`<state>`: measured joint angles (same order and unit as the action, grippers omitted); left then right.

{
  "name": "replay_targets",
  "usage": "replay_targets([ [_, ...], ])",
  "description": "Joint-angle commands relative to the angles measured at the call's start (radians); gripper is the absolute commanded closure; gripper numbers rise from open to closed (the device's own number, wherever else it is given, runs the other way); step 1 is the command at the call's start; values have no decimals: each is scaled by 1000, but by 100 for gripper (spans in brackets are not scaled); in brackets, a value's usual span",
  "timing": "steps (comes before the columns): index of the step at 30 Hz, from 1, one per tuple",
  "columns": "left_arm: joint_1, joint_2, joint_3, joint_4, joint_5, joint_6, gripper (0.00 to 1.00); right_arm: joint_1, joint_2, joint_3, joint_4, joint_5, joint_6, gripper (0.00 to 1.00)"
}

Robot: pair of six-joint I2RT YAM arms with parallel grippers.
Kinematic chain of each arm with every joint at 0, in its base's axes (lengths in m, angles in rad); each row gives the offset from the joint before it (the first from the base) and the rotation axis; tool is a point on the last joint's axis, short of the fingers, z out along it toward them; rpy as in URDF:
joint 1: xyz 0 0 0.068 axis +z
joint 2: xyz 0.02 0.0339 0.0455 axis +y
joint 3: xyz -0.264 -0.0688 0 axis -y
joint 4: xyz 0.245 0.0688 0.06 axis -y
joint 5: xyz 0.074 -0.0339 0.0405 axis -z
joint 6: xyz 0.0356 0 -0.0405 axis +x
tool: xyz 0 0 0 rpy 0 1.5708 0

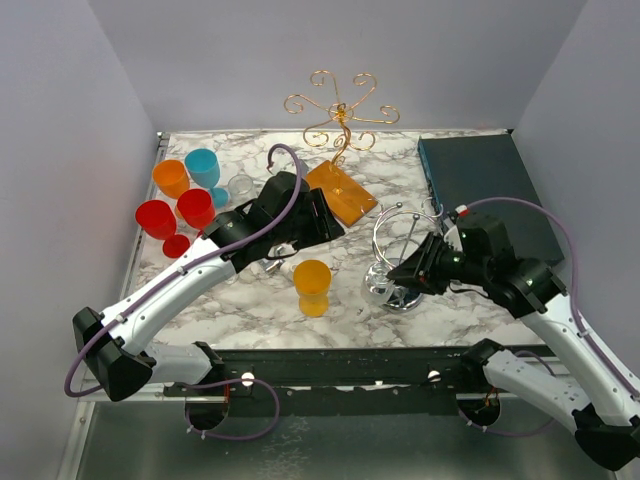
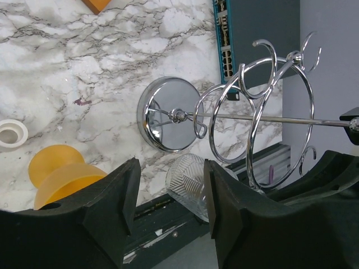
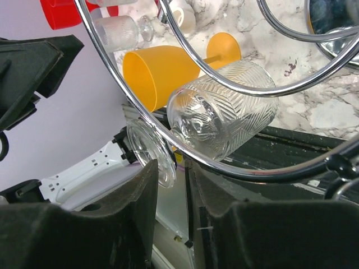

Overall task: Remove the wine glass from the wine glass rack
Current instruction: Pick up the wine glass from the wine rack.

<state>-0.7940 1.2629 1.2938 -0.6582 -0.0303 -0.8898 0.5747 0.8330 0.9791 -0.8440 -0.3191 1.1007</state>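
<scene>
The chrome wine glass rack stands right of centre on its round base. A clear ribbed wine glass hangs by its stem on one of the rack's rings, bowl tilted sideways; it also shows in the left wrist view. My right gripper is at the rack's near side. Its jaws are narrowly apart in the right wrist view, and the glass's foot dips between the fingertips; I cannot tell if they touch. My left gripper is open and empty, left of the rack and pointing at it.
An orange cup stands between the arms. Red, orange and blue cups and another clear glass are at the back left. A gold rack, an orange block and a dark box lie behind.
</scene>
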Motion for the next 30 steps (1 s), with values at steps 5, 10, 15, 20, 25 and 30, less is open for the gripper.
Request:
replay_targets([
  [5, 0, -20, -28, 48, 109, -38, 45, 5, -46, -49, 70, 30, 55, 72],
  [10, 0, -30, -56, 84, 176, -71, 45, 5, -54, -61, 93, 28, 61, 71],
  [15, -1, -42, -83, 108, 210, -95, 45, 5, -49, -69, 114, 23, 66, 72],
  [20, -2, -53, -98, 120, 236, -112, 45, 5, -47, -72, 122, 20, 70, 83],
  [25, -2, -65, -116, 143, 277, -148, 45, 5, -48, -62, 121, 16, 77, 90],
  [30, -1, -70, -133, 170, 322, -185, 45, 5, -43, -57, 120, 1, 80, 95],
])
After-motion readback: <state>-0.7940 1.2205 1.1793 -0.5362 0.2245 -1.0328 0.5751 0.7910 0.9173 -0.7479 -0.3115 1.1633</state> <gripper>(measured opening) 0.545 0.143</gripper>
